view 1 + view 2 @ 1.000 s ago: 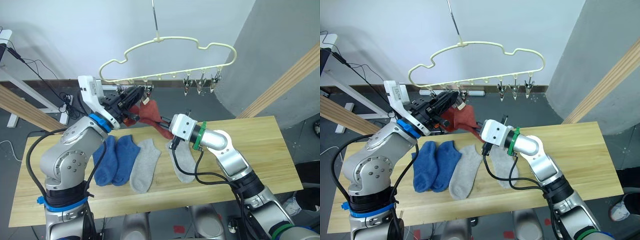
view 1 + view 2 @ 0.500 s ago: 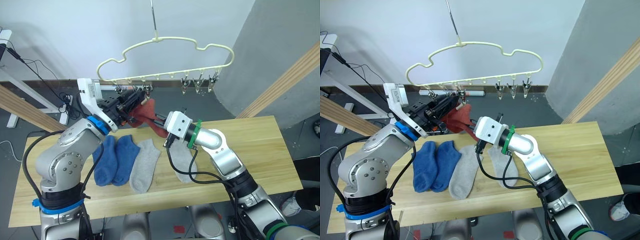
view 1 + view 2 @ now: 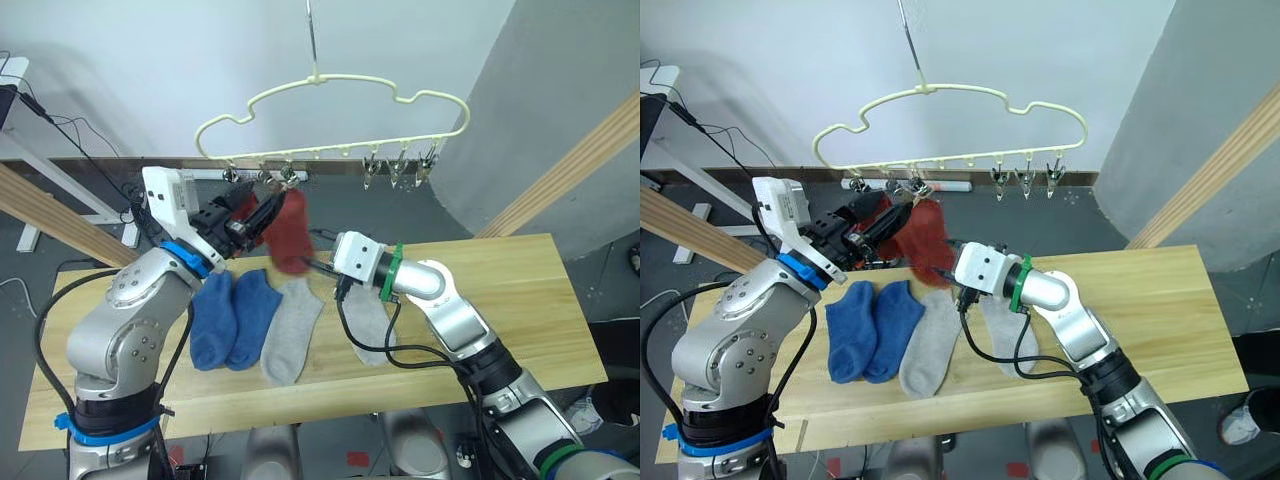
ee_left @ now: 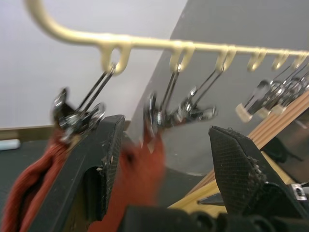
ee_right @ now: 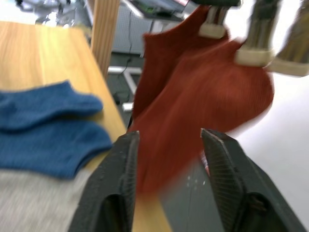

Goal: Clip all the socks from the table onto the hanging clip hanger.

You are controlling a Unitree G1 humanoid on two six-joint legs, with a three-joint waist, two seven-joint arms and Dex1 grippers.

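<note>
Released: 2 red socks [image 3: 288, 232] hang clipped.

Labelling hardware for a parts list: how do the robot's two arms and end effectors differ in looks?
Both arms are silver-grey metal with black cables looped outside. The left arm has a blue wrist ring, the right arm a green one. Each white wrist block carries an end effector with two black fingers, textured on the inner faces.

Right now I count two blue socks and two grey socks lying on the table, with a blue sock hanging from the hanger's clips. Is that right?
Not quite: the hanging sock is brick red, not blue, as the left eye view shows. It hangs from the clip hanger. Two blue socks and two grey socks do lie on the table.
</note>
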